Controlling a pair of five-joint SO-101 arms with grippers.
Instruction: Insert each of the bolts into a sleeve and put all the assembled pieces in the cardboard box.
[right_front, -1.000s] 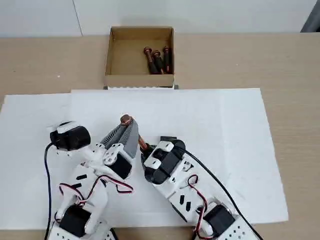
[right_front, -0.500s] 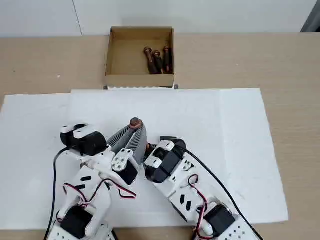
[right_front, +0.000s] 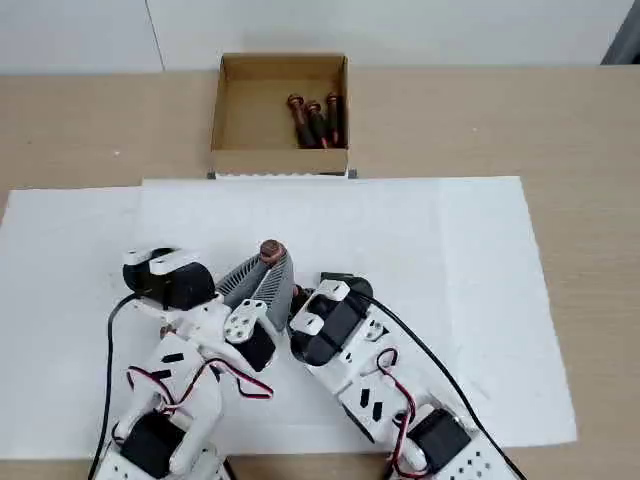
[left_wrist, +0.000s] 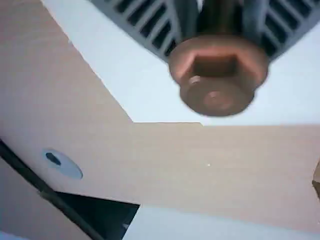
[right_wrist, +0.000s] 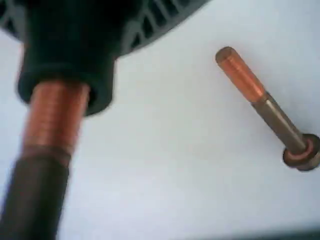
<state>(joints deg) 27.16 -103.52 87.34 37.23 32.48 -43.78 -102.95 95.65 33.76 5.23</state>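
Left pincer, shifted rightward, clenching copper bolt; right pincer, seemingly, black sleeve.

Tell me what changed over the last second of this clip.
The left gripper, shut on the copper-coloured bolt, swung right toward the black cylindrical sleeve held by the right gripper. That gripper, the brown cardboard box and its three assembled pieces stayed put.

right wrist: sleeve blurred, far end cut by frame edge; held bolt runs off edge; loose bolt head clipped | left wrist: bolt head blurred, shank cut off | high: shank hidden between left gripper fingers; sleeve hidden under right wrist housing; cardboard box contents too small to tell apart
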